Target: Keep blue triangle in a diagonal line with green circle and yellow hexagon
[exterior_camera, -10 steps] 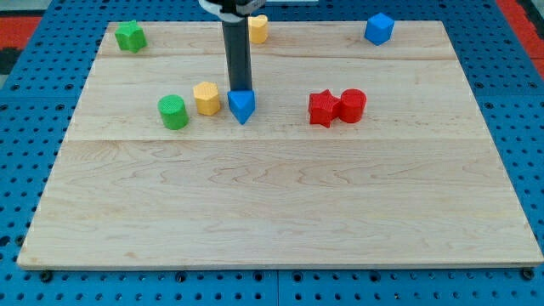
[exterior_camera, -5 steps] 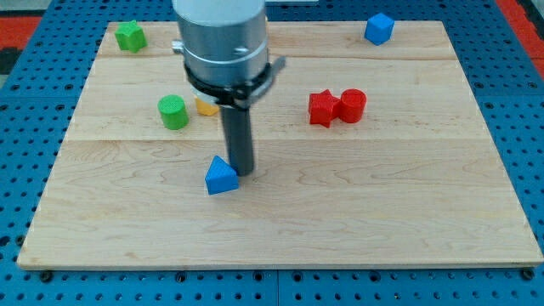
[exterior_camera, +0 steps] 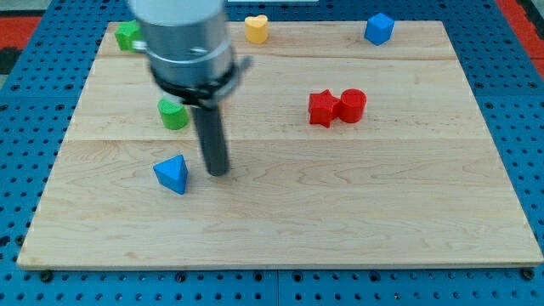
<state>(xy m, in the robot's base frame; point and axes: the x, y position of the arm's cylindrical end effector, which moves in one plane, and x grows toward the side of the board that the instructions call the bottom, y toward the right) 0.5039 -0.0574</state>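
Observation:
The blue triangle lies on the wooden board at the lower left of centre. My tip rests on the board just to the triangle's right, with a small gap between them. The green circle stands above the triangle and is partly covered by the arm's grey body. The yellow hexagon is hidden behind the arm.
A red star and a red cylinder touch each other right of centre. A green block sits at the top left, a yellow heart at the top middle and a blue cube at the top right.
The blue triangle has gone from beside the yellow hexagon down and to the left. My tip followed it down, then left. The arm now hides the hexagon.

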